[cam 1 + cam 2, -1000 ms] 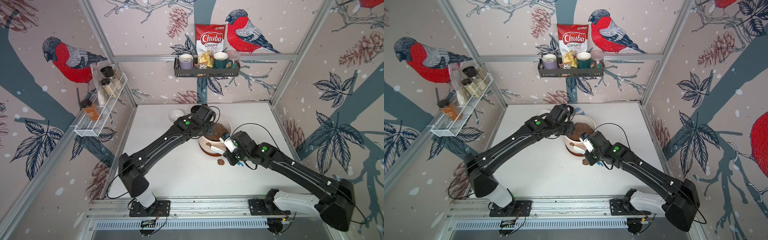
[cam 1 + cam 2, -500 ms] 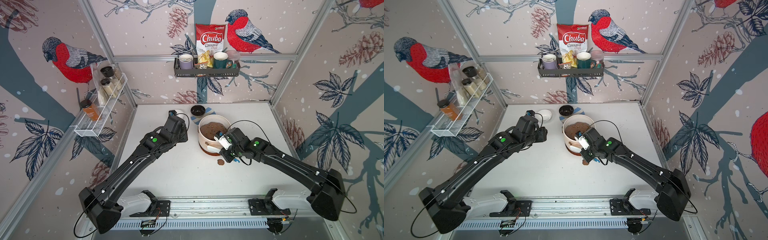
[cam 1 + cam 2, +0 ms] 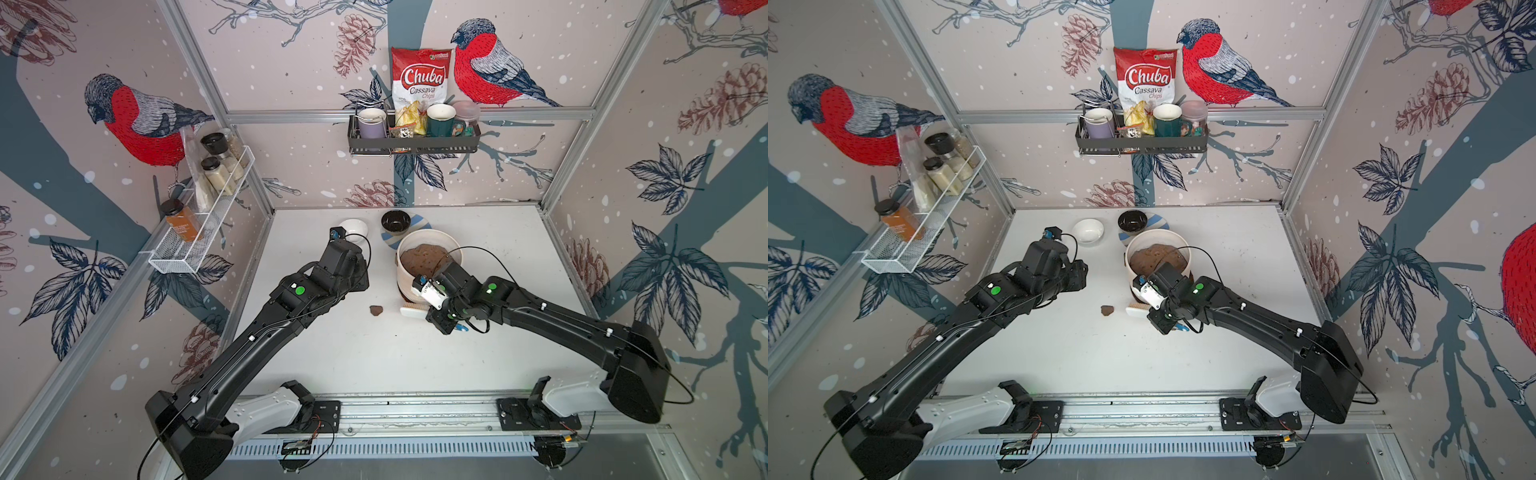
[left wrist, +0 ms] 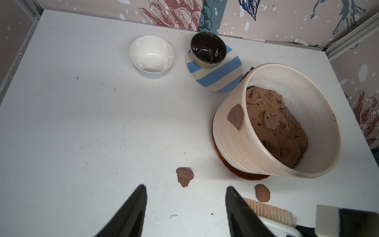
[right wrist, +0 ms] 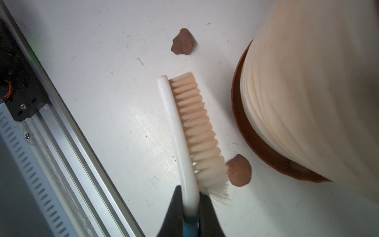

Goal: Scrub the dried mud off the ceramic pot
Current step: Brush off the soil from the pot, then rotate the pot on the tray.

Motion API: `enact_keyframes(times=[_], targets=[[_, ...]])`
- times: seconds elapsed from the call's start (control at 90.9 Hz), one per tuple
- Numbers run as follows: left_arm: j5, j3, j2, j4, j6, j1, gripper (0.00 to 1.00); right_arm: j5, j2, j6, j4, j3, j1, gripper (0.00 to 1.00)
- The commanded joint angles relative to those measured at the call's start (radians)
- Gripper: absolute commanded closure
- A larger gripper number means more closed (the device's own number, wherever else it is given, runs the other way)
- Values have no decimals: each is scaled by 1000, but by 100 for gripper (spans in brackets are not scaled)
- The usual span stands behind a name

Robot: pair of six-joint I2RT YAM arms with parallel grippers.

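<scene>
Right gripper (image 5: 189, 192) clamps the brush (image 5: 178, 123); left gripper (image 4: 185, 186) hangs part-open, empty, clear of the pot (image 4: 235, 147) on the tabletop (image 4: 82, 123). One mud patch (image 4: 235, 116) clings near its rim; scrubbing unbraced could shove or tip it.

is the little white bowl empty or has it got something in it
Empty: the white bowl shows only its bare, glossy inside in the left wrist view.

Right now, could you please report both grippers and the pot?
Left gripper open, empty. Right gripper shut on scrub brush beside ceramic pot. One dried mud patch on pot wall. Two flakes on table, one by bristles.
</scene>
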Motion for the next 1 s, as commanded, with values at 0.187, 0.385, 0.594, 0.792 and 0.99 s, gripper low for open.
enact_keyframes(times=[0.187,0.385,0.594,0.792,0.99], targets=[[198,-44,-12,177,271,2,42,-53,-192,187,-56,10,-50,100],[446,-23,27,171,626,-31,42,-281,-418,427,-20,-11,-360,100],[504,21,122,46,1039,-145,35,-471,-524,669,58,-62,-669,100],[463,161,296,-74,1268,-201,31,-413,-512,714,43,-58,-710,100],[334,394,571,-266,1383,-205,35,-339,-514,689,10,-65,-716,100]])
